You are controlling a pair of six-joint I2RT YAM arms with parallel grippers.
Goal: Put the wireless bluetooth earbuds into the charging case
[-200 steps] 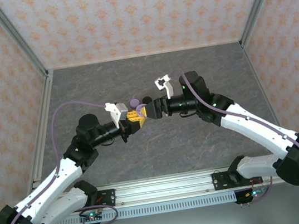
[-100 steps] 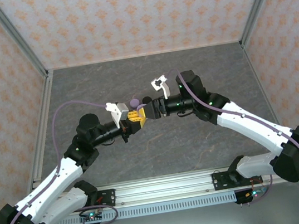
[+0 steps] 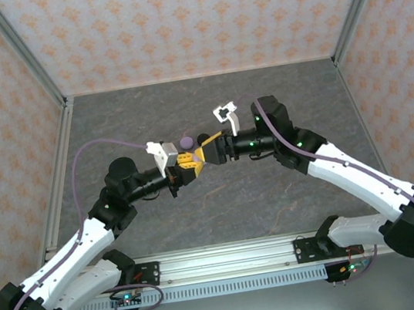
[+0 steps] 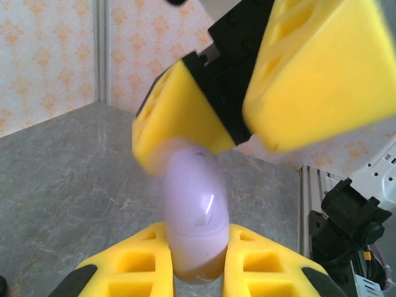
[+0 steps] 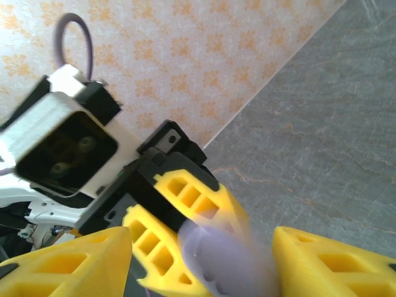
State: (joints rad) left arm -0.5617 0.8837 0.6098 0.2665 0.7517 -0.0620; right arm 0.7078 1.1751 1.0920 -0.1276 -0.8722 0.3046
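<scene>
Above the middle of the grey table (image 3: 231, 210), in the top external view, the left gripper (image 3: 189, 161) and the right gripper (image 3: 208, 153) meet tip to tip. The right one comes at the left gripper from its right side. A small purple disc (image 3: 185, 141) lies just beyond the left gripper, toward the far wall. The patterned walls and the near rail are all well apart from the left gripper, so there is open room on every side. What sits between the yellow tips is too small to make out from above.

From the left wrist, the left gripper (image 4: 198, 275) is clenched on the base of a lavender piece (image 4: 195, 210), rounded and elongated. I cannot tell whether it is a bud or a slim case. Its long axis runs straight out of the left gripper's jaws, the free end pointing at the right gripper (image 4: 241, 105). One right finger sits against or just beside that free end, the other stands off to the side.

From the right wrist, the right gripper (image 5: 204, 266) has its jaws spread, with a gap showing between its left-hand finger and the blurred lavender piece (image 5: 226, 266). The left gripper (image 5: 185, 207) lies directly behind the piece. I judge the coming move to be a handover or a reseating. It turns on the right jaws closing across the piece's short width.
</scene>
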